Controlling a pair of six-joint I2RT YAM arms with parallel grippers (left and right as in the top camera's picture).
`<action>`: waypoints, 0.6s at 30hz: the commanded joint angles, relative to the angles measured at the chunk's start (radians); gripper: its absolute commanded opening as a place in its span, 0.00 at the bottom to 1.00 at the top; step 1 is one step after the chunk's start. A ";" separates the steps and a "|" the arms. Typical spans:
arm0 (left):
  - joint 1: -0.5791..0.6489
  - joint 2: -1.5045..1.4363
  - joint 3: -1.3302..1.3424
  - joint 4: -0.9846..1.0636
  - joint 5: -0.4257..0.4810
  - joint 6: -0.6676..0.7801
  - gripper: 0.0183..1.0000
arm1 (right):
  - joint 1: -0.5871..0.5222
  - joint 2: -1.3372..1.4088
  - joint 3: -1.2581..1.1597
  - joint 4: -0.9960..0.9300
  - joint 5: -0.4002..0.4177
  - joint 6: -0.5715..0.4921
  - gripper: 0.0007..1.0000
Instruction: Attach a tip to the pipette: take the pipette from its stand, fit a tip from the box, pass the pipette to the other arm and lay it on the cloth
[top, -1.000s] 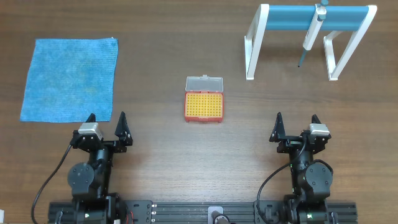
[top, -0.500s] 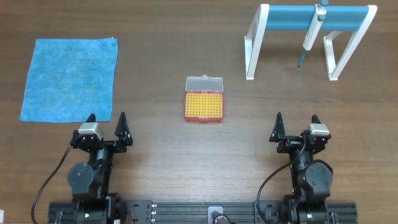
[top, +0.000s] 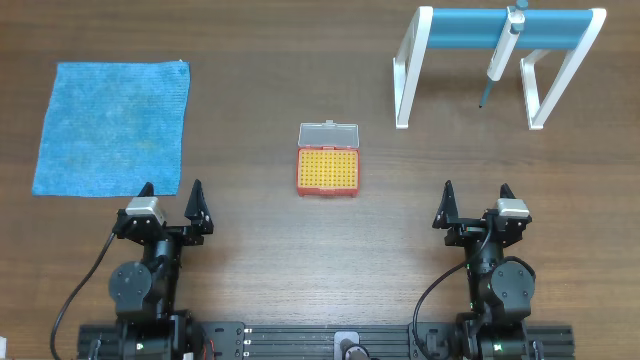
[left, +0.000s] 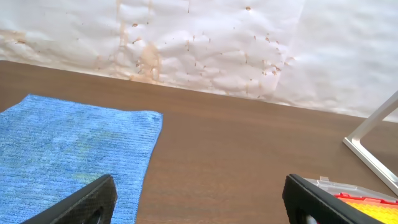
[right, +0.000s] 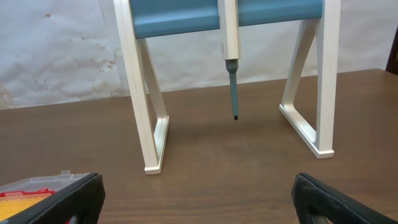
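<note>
L arm is sitting low at the near edge of the table (top: 300, 260), on the left side, w/ the left fingers (top: 198, 205) standing spread wide apart. R arm is sitting the same way at the near edge on the right, w/ the right fingers (top: 446, 205) also standing wide apart. Both pairs are pointing toward the far side of the table, well apart from every task item.

The pipette (top: 497, 60) is hanging on its stand (top: 470, 28) at the far right of the table. It's hooked over the blue crossbar, right of the bar's middle, btwn the white legs. In the R wrist view it's hanging upright, w/ its dark narrow end pointing down and stopping short of the table.

The tip box (top: 327, 170) is sitting around the middle of the table, btwn the two arms and further out than both. Its clear lid is lying open on the far side, and the yellow tip rack is showing inside the orange-red base.

The blue cloth (top: 112, 128) is lying flat at the far left, just beyond the L arm, well apart from box and stand. Its near edge is lying close to the tips of the left fingers in the top view.
</note>
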 joint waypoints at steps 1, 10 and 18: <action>-0.004 -0.008 -0.002 -0.007 0.022 0.020 0.86 | 0.000 0.000 -0.007 0.000 0.027 -0.014 0.98; -0.004 -0.008 -0.002 -0.007 0.022 0.020 0.86 | -0.034 0.478 0.158 0.248 0.145 0.051 0.98; -0.004 -0.008 -0.002 -0.007 0.022 0.020 0.86 | -0.103 1.163 0.462 0.527 0.114 -0.265 0.98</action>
